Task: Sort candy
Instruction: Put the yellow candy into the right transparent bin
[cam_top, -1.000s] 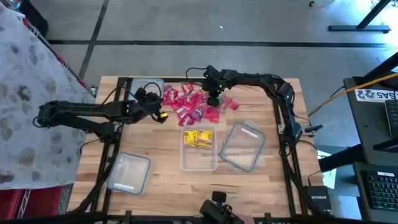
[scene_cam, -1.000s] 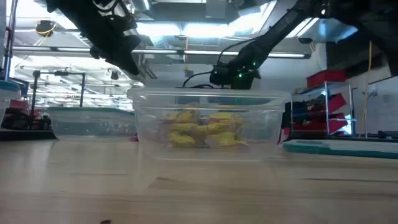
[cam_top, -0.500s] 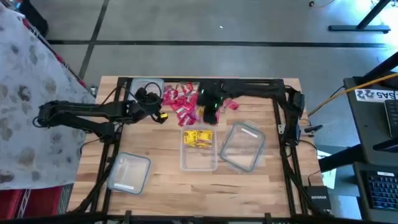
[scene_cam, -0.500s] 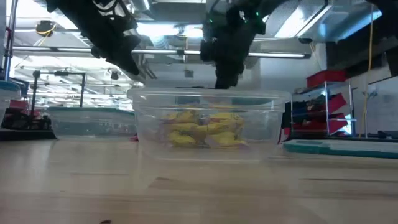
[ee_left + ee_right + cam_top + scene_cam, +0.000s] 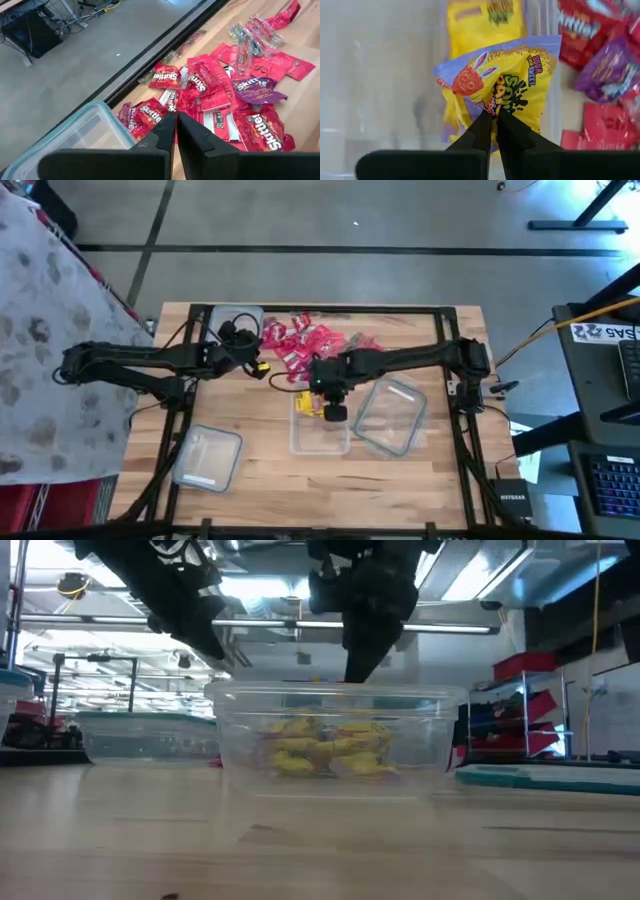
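My right gripper [image 5: 492, 125] pinches a yellow candy [image 5: 507, 92] above the middle tub [image 5: 320, 432], where other yellow pieces [image 5: 325, 748] already lie. The red pile [image 5: 305, 345] near the tabletop's far edge is unsorted; my left gripper [image 5: 176, 131] waits closed beside it.

The counter [image 5: 260, 470] is pale wood, matt, with visible grain. The tubs [image 5: 392, 418] are clear, smooth plastic that catches glare. The candy [image 5: 210, 95] comes in glossy, crinkled film wrappers. The yellow packet [image 5: 505, 90] pinched in the right gripper [image 5: 492, 125] has the same shiny film. Both grippers' fingers [image 5: 200, 140] look like matt dark plastic.
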`<control>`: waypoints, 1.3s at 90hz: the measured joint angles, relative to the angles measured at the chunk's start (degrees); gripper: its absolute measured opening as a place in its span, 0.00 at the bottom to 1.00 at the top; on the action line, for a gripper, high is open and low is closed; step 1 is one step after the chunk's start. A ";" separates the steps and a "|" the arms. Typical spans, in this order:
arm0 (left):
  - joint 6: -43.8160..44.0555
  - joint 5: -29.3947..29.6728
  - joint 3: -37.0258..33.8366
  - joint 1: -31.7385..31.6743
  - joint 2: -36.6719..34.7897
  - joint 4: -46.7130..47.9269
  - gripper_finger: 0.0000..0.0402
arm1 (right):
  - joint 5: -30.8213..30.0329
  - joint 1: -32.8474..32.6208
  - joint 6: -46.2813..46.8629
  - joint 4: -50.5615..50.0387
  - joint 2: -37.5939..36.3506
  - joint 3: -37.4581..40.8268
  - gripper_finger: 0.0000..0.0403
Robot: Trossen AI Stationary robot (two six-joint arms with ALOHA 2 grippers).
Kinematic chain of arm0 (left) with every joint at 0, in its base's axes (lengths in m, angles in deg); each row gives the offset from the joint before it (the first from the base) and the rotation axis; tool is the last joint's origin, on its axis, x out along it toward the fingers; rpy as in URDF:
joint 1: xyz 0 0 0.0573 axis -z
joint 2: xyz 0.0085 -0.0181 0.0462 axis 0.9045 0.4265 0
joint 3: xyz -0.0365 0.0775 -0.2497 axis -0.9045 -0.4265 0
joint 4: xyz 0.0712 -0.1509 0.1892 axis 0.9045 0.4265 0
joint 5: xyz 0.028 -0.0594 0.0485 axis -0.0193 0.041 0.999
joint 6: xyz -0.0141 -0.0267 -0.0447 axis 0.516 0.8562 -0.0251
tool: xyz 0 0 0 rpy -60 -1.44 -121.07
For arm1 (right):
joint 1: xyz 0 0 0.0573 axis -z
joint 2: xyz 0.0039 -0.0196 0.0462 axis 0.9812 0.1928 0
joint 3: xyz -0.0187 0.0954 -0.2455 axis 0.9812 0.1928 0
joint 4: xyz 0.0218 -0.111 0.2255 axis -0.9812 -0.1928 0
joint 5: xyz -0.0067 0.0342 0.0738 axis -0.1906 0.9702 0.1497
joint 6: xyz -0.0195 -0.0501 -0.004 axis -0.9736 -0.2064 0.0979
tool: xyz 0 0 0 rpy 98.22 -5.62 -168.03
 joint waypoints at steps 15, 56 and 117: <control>0.14 -0.14 0.00 0.00 0.00 -0.36 0.00 | -0.88 0.04 3.89 0.17 0.04 3.48 0.07; 1.36 -0.82 0.00 0.00 0.00 -2.79 0.00 | 0.85 -0.02 5.67 4.02 -2.58 6.11 0.40; 6.93 -1.69 0.00 1.99 0.02 -2.40 0.00 | -2.01 -0.50 11.95 36.97 -6.87 25.75 0.03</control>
